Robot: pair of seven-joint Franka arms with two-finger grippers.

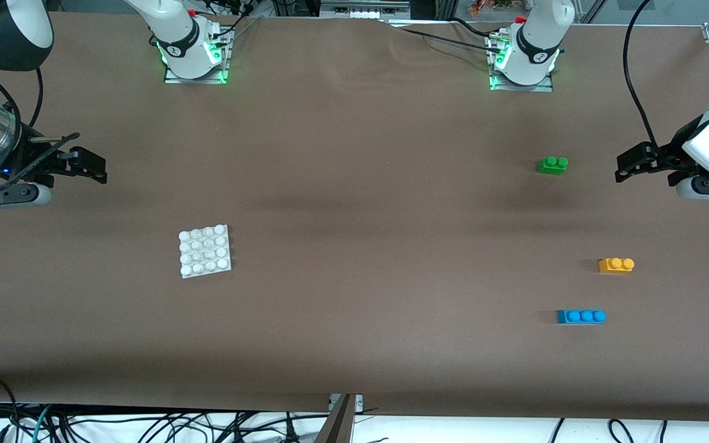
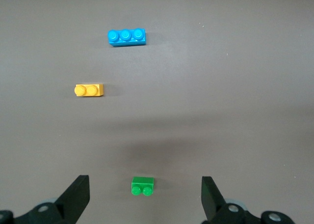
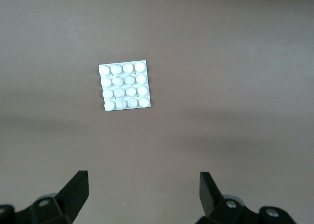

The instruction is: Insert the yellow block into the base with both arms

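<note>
Front view: yellow block [image 1: 616, 265] at the left arm's end of the table, long axis along the table's length, between green brick [image 1: 552, 165] and blue brick [image 1: 581, 316]; left gripper [image 1: 632, 161] much nearer it, right gripper [image 1: 87, 167] hovering near base [image 1: 205, 250]. Left wrist view: jaws wide open, empty, green brick between them, yellow block well ahead. Right wrist view: jaws wide open, empty, base ahead; no readable writing anywhere.

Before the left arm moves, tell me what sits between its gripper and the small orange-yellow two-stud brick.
Nothing visible blocks it. The left gripper hangs open at its end of the table. The small orange-yellow two-stud brick lies alone; the green two-stud brick and the blue three-stud brick sit apart from it.
</note>
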